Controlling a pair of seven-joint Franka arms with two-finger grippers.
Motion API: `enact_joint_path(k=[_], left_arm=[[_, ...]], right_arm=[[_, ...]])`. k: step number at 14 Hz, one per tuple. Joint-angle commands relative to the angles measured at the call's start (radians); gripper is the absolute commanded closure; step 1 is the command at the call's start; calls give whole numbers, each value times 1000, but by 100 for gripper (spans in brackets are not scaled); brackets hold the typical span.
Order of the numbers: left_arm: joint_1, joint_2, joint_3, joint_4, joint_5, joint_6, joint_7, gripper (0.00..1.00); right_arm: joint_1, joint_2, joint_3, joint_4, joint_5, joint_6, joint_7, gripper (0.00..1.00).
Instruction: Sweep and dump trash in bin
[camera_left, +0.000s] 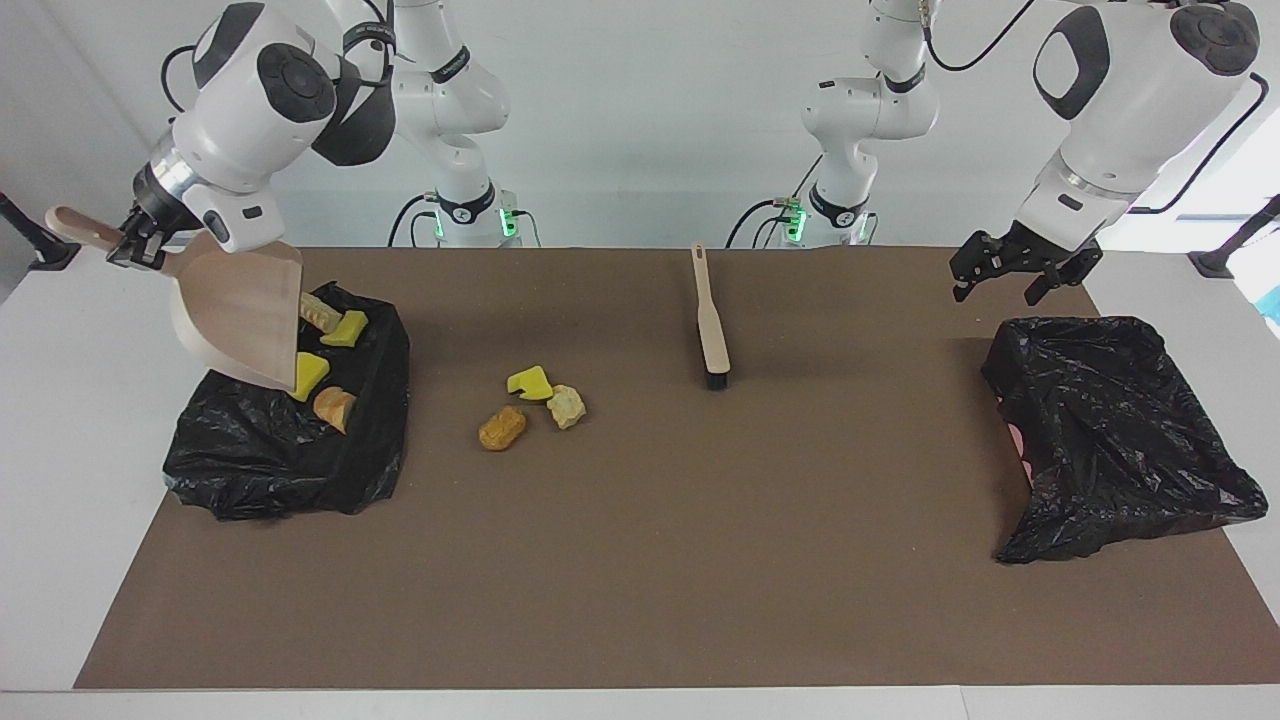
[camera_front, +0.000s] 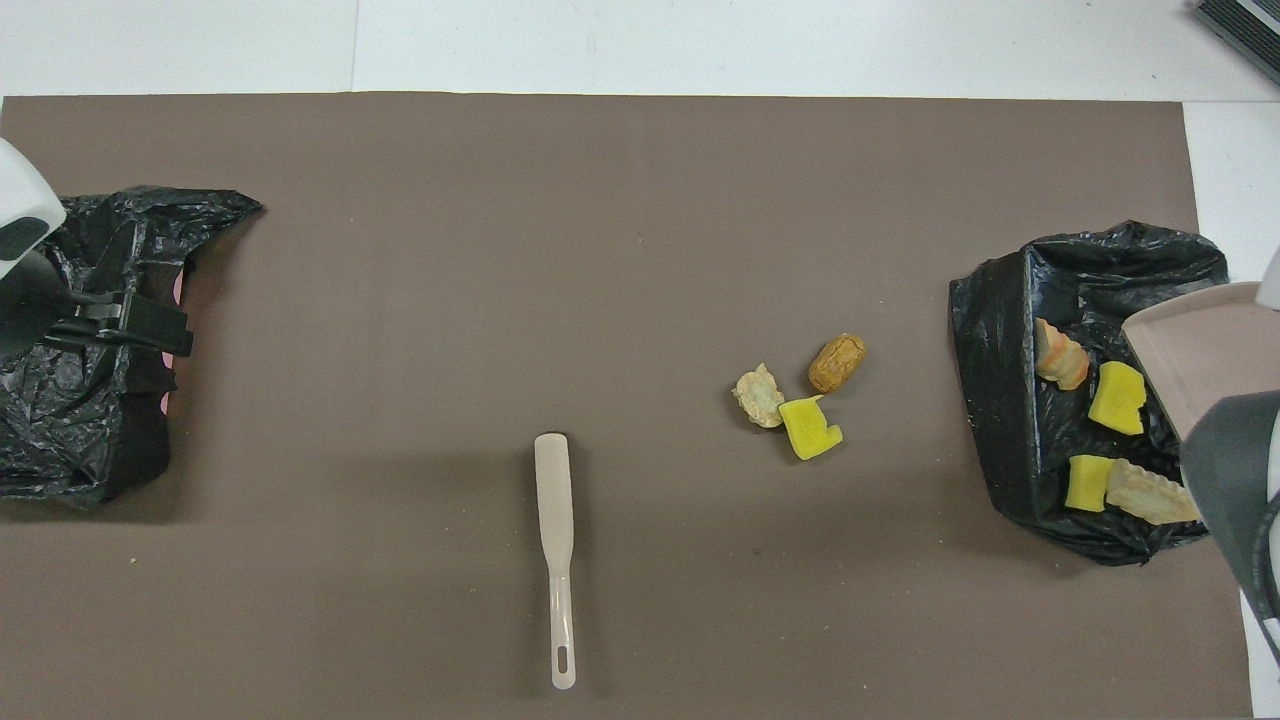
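My right gripper (camera_left: 133, 248) is shut on the handle of the beige dustpan (camera_left: 240, 315), which hangs tilted mouth-down over the black-bagged bin (camera_left: 280, 470) at the right arm's end. The pan (camera_front: 1205, 350) looks empty. Several trash chunks lie in the bin (camera_front: 1000, 420): a tan ridged one (camera_left: 318, 310), two yellow (camera_left: 345, 328) (camera_left: 310, 372) and an orange one (camera_left: 335, 408). Three more sit together on the mat: yellow (camera_left: 528, 383), pale tan (camera_left: 566, 406), orange-brown (camera_left: 501, 428). My left gripper (camera_left: 995, 275) is open and holds nothing.
The beige brush (camera_left: 711, 320) lies on the brown mat (camera_left: 700, 560), bristle end away from the robots. A second black bag (camera_left: 1110, 430) sits at the left arm's end; the left gripper (camera_front: 140, 328) hangs over it.
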Motion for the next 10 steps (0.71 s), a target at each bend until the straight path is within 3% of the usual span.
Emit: enact_joint_path(k=[1,6,8,10], left_arm=[[6,-12,-3,1,18,-9,8,0],[6,-12,-3,1,18,-9,8,0],[6,-12,-3,1,18,-9,8,0],[6,-12,-3,1,18,-9,8,0]], right_arm=[[4,7,40,62,135,-121,215,100],[27,-2,82,56,508,-191,777,100],[113,10,93,55,574,-183,1092,100],[161,41,93,59,740,-119,1364,100]])
